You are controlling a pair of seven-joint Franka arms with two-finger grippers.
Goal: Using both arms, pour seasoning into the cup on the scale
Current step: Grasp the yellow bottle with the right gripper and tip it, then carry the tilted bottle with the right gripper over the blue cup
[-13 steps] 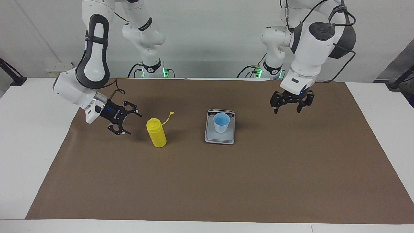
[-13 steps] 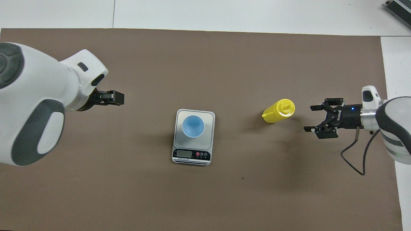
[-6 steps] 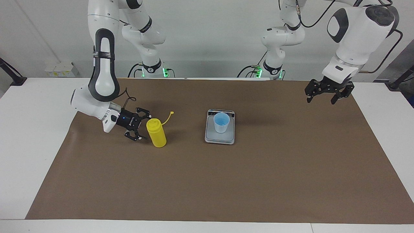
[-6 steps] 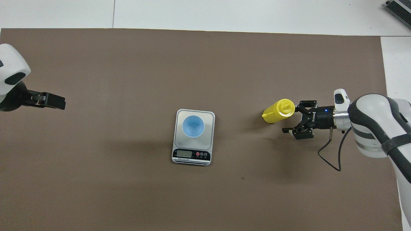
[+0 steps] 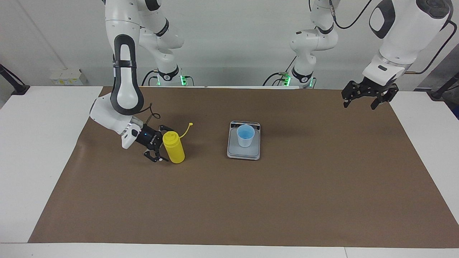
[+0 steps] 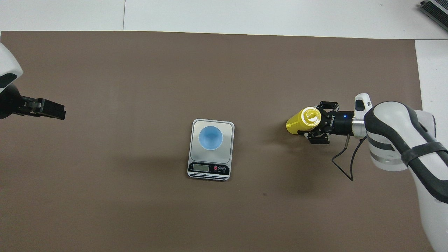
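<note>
Bottle (image 5: 173,147): upright on your worktop (image 5: 287,200), toward the right arm's end, well apart from the scale (image 5: 244,145).
Cup (image 5: 245,135): on the scale.
Right gripper (image 5: 158,143): has closed in since a second ago; fingers now spread around the bottle, not yet clamped. Grasp looks imminent.
Left gripper (image 5: 368,94): has pulled away from the scale, fingers apart, waiting.
</note>
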